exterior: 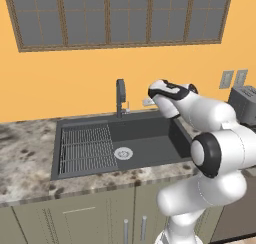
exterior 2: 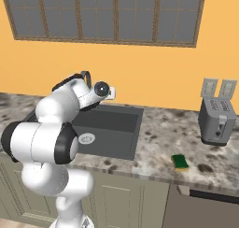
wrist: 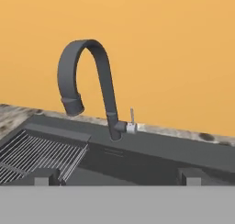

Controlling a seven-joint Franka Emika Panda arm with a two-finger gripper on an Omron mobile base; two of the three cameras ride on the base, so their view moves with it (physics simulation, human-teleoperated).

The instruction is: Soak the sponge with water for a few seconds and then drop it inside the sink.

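Green on top with a yellow layer beneath, the sponge [exterior 2: 180, 162] lies on the speckled counter [exterior 2: 163, 143] at the lower right of the right base view, between the sink [exterior 2: 112, 129] and the toaster [exterior 2: 216, 120], nearer the counter's front edge. It is well apart from the gripper [wrist: 114, 175], which hangs over the back of the sink and looks at the faucet [wrist: 87, 87]. In the hand view the two finger tips [wrist: 43, 176] stand wide apart at the bottom of the frame with nothing between them, so the hand is released and empty.

No water runs from the spout, and the small lever [wrist: 131, 120] sits just beside the faucet's base.

The coming move turns on one fact: the sponge lies far to the right of the hand in the right base view, and lower in the frame. Its long axis runs slightly diagonally, from upper left to lower right. The single arm [exterior 2: 56, 119] would likely need to swing right across the sink's edge to reach it.
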